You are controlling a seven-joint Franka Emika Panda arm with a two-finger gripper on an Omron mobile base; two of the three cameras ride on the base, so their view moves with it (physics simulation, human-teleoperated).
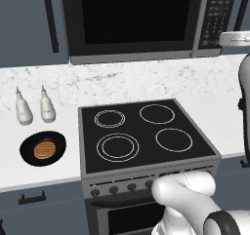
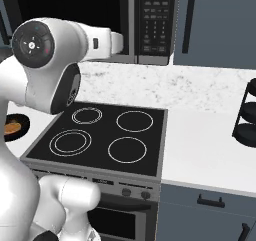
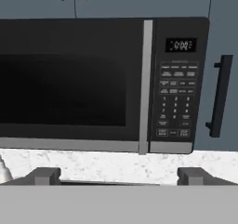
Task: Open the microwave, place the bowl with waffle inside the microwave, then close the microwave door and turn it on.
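The microwave [image 3: 102,83] hangs above the black four-ring stove, and between its lower edge and the stove there is an open strip of wall. Its door [image 3: 69,83] is shut — a flat dark-grey frame around a big black glass window, with a grey vertical strip beside the black keypad panel [image 3: 176,100].

The gripper [image 3: 118,176] faces the microwave from some way off, level with its lower edge. Its two dark fingertips stand wide apart and hold nothing.

The bowl with waffle [image 1: 43,148] lies far below and to the left, on the counter beside the black four-ring stove [image 1: 144,131] — a shallow round black bowl with a golden gridded waffle. Two white bottles [image 1: 34,107] stand just behind it.
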